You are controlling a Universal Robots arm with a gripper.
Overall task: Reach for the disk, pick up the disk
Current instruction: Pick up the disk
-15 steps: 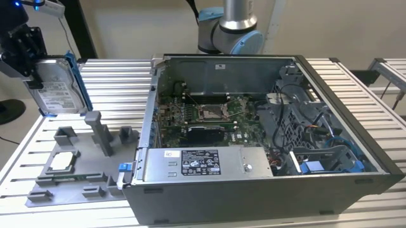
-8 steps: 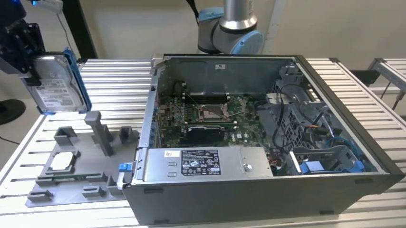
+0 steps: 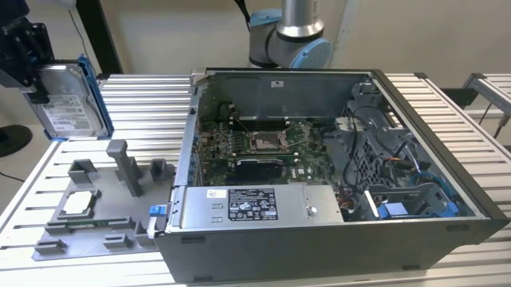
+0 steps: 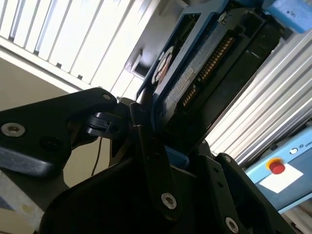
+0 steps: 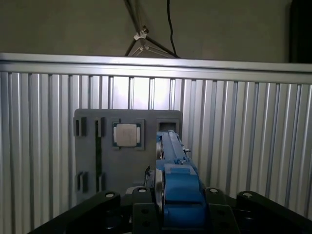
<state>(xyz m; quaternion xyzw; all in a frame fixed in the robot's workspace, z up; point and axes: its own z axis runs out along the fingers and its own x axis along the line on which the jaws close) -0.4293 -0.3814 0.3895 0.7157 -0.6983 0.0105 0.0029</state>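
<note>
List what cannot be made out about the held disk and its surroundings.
- Exterior view: the gripper is cut off by the picture's left edge, so part of it is out of frame.
- Second wrist view: the disk's label face is turned away, and the gripper's black body covers its lower end.
- First wrist view: the disk is edge-on and hides part of the grey fixture behind it.

Layout at the moment of record. The disk [image 3: 70, 104] stood on edge in my gripper [image 3: 36, 78], lifted off the table [image 3: 152, 101]. Below my gripper, on that table, lay the fixture tray [image 3: 104, 224], with the chip [image 5: 127, 135] seated in one of its recesses. Beside the tray, well apart from my gripper, sat the open computer case [image 3: 335, 245].
</note>
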